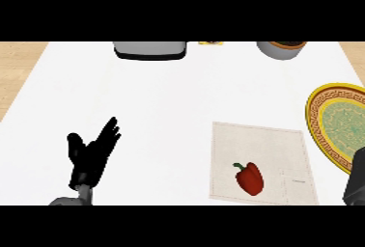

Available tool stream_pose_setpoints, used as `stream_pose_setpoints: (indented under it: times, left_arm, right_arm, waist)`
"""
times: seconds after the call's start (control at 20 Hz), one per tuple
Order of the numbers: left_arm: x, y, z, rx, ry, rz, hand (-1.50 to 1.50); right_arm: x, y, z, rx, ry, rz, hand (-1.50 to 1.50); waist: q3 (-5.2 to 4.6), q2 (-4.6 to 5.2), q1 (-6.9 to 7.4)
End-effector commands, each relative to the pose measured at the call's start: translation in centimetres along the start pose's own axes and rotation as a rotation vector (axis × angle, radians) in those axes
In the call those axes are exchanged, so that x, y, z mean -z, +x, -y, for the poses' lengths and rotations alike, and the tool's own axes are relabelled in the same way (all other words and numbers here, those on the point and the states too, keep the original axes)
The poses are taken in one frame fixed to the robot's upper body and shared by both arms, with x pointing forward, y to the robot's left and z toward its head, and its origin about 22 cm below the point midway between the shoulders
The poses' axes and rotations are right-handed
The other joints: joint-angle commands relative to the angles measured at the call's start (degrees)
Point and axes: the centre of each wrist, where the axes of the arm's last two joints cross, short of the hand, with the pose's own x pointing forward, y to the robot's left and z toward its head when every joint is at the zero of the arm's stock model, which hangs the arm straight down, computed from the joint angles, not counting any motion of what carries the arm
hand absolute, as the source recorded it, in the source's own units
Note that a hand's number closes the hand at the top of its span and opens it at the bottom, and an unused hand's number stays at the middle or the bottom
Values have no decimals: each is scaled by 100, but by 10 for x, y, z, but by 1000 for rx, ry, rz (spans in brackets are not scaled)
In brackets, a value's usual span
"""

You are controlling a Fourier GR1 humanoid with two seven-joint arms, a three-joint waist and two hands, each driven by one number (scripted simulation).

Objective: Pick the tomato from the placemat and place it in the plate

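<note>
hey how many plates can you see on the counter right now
1. The plate, yellow-rimmed with a green centre, sits at the counter's right edge, just right of the placemat, partly cut off by the view; others could lie out of view.

pepper [249,178] on placemat [262,163], plate [324,140] just right

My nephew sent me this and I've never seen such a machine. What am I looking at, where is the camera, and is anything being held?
The camera sits in a humanoid robot's head, looking steeply down at a white counter. The black shape at lower left is its left hand, open, fingers up, resting, holding nothing. At the right edge only a dark bit of the right hand shows; its fingers cannot be made out. A beige placemat carries a red vegetable with a green stem, shaped more like a bell pepper than a tomato. Right of it lies a yellow-rimmed green plate. At the far edge are a grey appliance and a grey pot.
</note>
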Motion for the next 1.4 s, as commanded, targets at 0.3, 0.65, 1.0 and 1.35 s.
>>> stream_pose_setpoints:
  times: [0.3, 0.65, 1.0, 1.35]
  left_arm:
    - [-13, -3, -6, -8, 20, -1, 0]
    - [-11, 1, -14, -15, 19, -9, 0]
    - [-6, 1, -13, -19, 31, -16, 0]
    - [-4, -7, -14, -16, 35, -25, 0]
  right_arm:
    - [-8, -32, -32, 118, 147, -91, -150]
    - [-2, -11, -17, 401, -21, -41, -150]
    - [-51, -27, 14, 546, 72, -109, -150]
    - [-87, -61, 48, 640, 249, -44, -150]
  waist:
    - [11, -35, -6]
    - [5, -93, -110]
    - [-17, -108, -215]
    - [-22, -90, -158]
